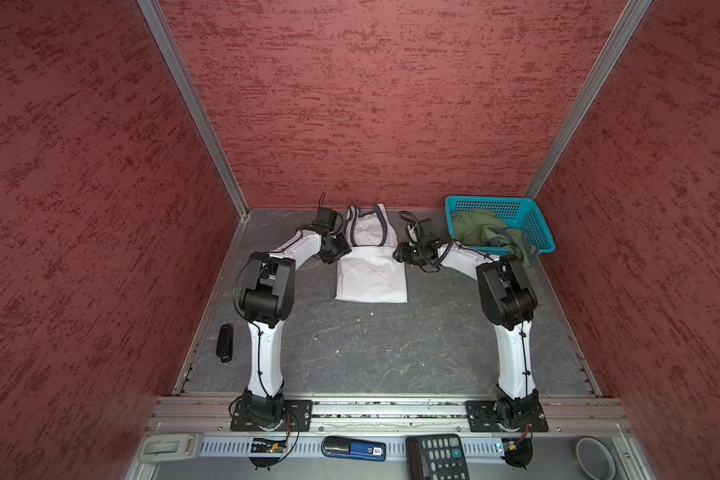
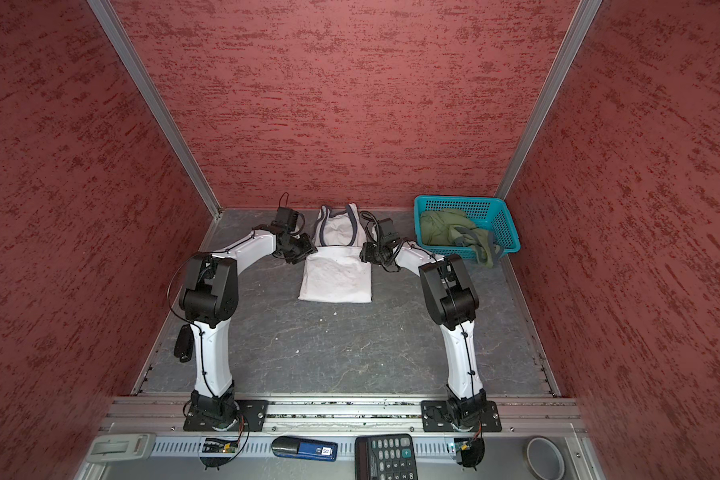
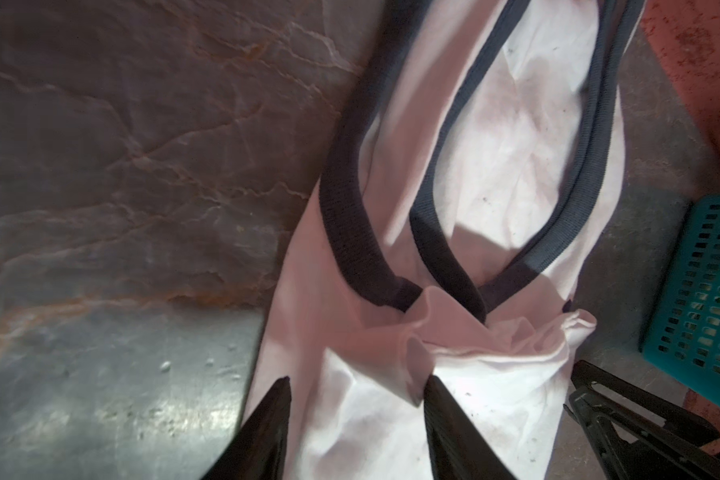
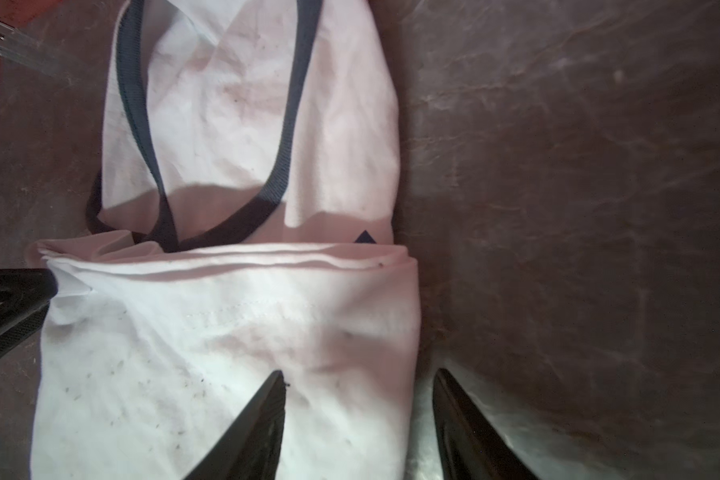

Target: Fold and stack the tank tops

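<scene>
The white tank top [image 1: 371, 278] [image 2: 335, 278] lies flat mid-table, its lower half folded up over its middle. The navy-trimmed straps [image 3: 495, 166] point to the back wall. My left gripper [image 1: 344, 249] [image 3: 357, 379] is open at the left end of the fold, jaws apart over the cloth. At the right end, the right gripper [image 1: 398, 251] [image 4: 360, 372] is also open, straddling the cloth's side edge [image 4: 408, 332]. The olive green tank top [image 1: 479, 228] [image 2: 445, 228] lies crumpled in the teal basket [image 1: 537, 226], one part hanging over its front rim.
The basket [image 2: 462, 203] [image 3: 707, 291] stands at the back right corner, close to the right arm. A black device [image 1: 224, 343] lies at the table's left edge. A calculator [image 1: 437, 457], a blue tool [image 1: 354, 448] and a tape roll [image 1: 595, 457] sit on the front ledge.
</scene>
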